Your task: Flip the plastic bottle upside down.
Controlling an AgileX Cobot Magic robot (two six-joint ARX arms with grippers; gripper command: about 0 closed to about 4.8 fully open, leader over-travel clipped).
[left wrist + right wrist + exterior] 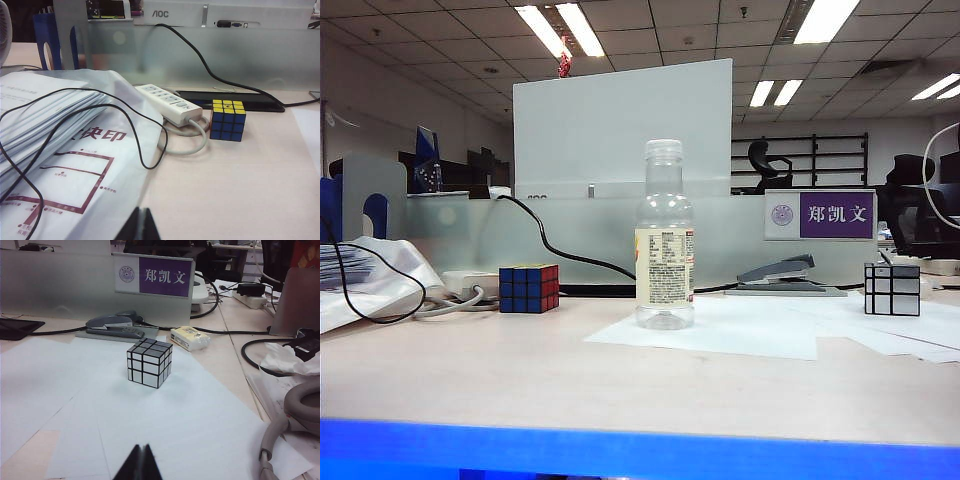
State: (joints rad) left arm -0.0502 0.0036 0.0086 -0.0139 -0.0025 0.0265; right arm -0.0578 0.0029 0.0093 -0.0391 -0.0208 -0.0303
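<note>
The plastic bottle (665, 236) stands upright, cap on top, on white paper (720, 330) in the middle of the table in the exterior view; it is clear, with a pale label. Neither wrist view shows it. My left gripper (141, 211) is shut with nothing in it, low over the table beside a stack of papers in a plastic bag (60, 150). My right gripper (141, 447) is shut and holds nothing, above white sheets (165, 410), short of a silver mirror cube (149, 362). Neither arm appears in the exterior view.
A coloured puzzle cube (529, 288) (227, 119) sits left of the bottle by a white power strip (170, 103) and black cables. A grey stapler (785, 275) (114, 326), the silver cube (892, 289) and a frosted divider (620, 235) with a nameplate (820, 214) lie behind and right.
</note>
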